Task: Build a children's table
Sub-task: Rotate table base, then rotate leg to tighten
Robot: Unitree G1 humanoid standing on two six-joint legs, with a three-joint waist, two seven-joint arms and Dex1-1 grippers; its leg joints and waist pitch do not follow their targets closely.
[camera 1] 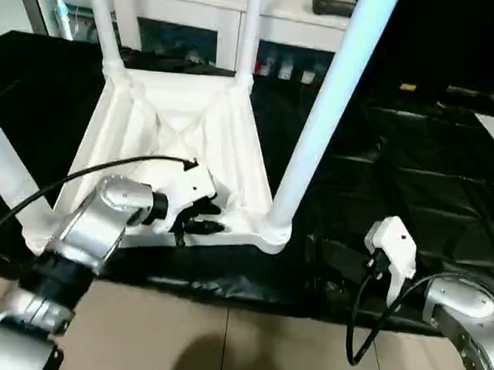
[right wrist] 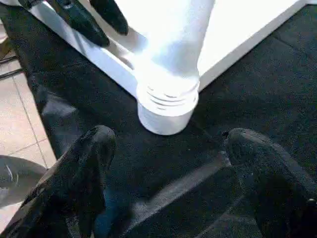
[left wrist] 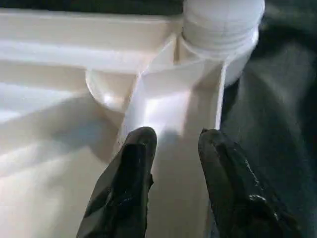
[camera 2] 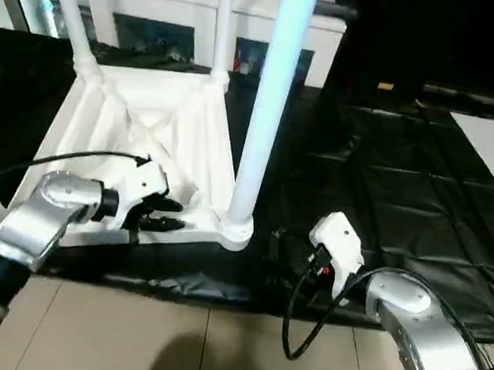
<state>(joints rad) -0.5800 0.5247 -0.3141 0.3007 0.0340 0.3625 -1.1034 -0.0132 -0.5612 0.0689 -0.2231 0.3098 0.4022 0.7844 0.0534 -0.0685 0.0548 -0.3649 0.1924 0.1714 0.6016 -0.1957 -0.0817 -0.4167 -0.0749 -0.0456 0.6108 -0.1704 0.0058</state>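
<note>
The white tabletop [camera 1: 184,124] lies upside down on a black sheet, ribbed underside up. Several white legs stand in its corner sockets; the nearest one [camera 1: 321,122] rises from the near-right socket [camera 1: 273,232]. My left gripper [camera 1: 202,216] is at the tabletop's near rim just left of that socket. In the left wrist view its fingers [left wrist: 136,163] stand apart astride the rim wall, open. My right gripper [right wrist: 168,141] hovers open over the black sheet just short of the same socket [right wrist: 166,106], holding nothing. Its white wrist block [camera 1: 393,246] sits right of the corner.
A black sheet [camera 1: 397,160] covers the work surface and drapes over its near edge. Beige floor tiles [camera 1: 222,341] lie below. A white cabinet with glass doors [camera 1: 197,33] stands behind the tabletop. Black cables loop from both wrists.
</note>
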